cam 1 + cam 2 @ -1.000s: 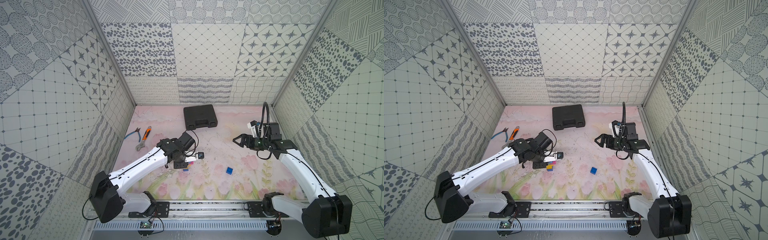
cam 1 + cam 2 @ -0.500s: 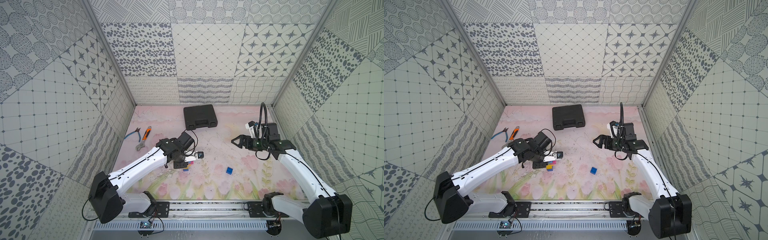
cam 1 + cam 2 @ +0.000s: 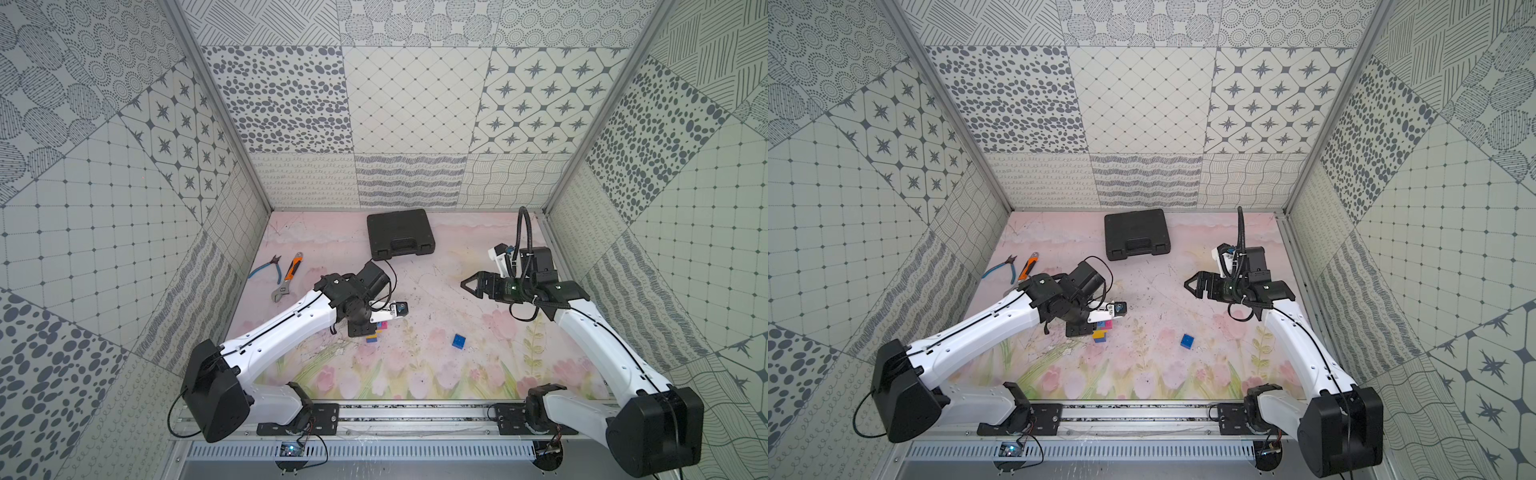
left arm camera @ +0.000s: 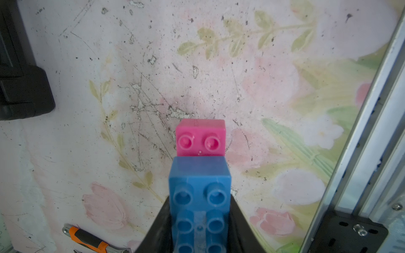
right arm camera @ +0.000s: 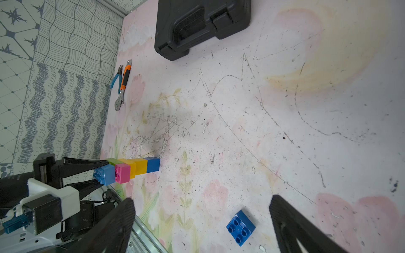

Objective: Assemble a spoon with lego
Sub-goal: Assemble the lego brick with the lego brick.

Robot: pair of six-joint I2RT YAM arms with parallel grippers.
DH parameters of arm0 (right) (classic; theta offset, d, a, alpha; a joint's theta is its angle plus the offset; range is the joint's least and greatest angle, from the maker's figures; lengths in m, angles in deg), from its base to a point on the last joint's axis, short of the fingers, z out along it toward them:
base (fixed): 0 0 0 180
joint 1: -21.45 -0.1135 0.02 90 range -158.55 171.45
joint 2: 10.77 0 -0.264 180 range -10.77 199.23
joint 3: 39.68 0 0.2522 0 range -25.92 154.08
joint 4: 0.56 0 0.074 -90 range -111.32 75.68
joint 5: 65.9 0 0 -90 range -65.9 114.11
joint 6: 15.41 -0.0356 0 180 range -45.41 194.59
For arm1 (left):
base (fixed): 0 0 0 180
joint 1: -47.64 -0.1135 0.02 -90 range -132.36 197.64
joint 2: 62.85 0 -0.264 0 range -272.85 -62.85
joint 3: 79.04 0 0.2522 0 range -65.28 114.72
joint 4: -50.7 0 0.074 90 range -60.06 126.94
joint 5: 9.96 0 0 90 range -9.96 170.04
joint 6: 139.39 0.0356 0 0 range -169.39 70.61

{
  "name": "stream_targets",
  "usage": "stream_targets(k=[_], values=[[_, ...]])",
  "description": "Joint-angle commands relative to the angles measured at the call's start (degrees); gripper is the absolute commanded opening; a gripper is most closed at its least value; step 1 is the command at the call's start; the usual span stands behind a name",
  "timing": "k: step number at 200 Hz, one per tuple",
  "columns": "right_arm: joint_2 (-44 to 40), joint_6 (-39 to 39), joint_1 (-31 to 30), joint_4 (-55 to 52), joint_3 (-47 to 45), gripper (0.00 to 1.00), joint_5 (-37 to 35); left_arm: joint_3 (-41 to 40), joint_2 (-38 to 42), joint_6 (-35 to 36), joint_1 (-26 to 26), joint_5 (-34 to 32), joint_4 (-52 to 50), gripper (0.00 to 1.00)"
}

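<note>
We see the left gripper (image 5: 103, 174) closed on the spoon (image 5: 135, 168), at the lower left of the right wrist view. Its two black fingers (image 5: 83, 163) clamp the light blue brick (image 5: 107, 174) at one end of the stack. From there the stack runs through pink, lime green and yellow to a dark blue end at the floral mat (image 5: 285, 109). We cannot tell whether that end presses on the mat.

In both top views the spoon sits left of the middle of the mat, just below the left wrist. The right gripper (image 3: 467, 284) hangs over the mat right of centre, jaws spread wide with nothing between them. A loose dark blue brick (image 3: 459, 340) lies studs up, well apart from the spoon and lower in the frame than the right gripper.

A black case (image 3: 400, 232) lies near the back wall. A wrench (image 3: 286, 278) and pliers (image 3: 266, 268) lie at the mat's upper left.
</note>
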Motion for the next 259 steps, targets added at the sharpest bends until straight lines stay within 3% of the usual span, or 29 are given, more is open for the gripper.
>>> stream_targets(k=[1,105,259], values=[[-0.65,0.18,-0.37,2.36,-0.62,0.98,0.56,0.52,-0.38,-0.93,-0.21,2.79,-4.64,0.36],[-0.55,-0.45,-0.48,2.8,-0.22,0.98,0.38,2.43,1.5,-1.23,-0.18,-0.98,-2.53,0.49],[-1.06,-1.04,-0.46,3.68,-1.15,0.98,1.88,1.8,2.23,-1.42,-0.19,-0.08,-2.71,0.51]])
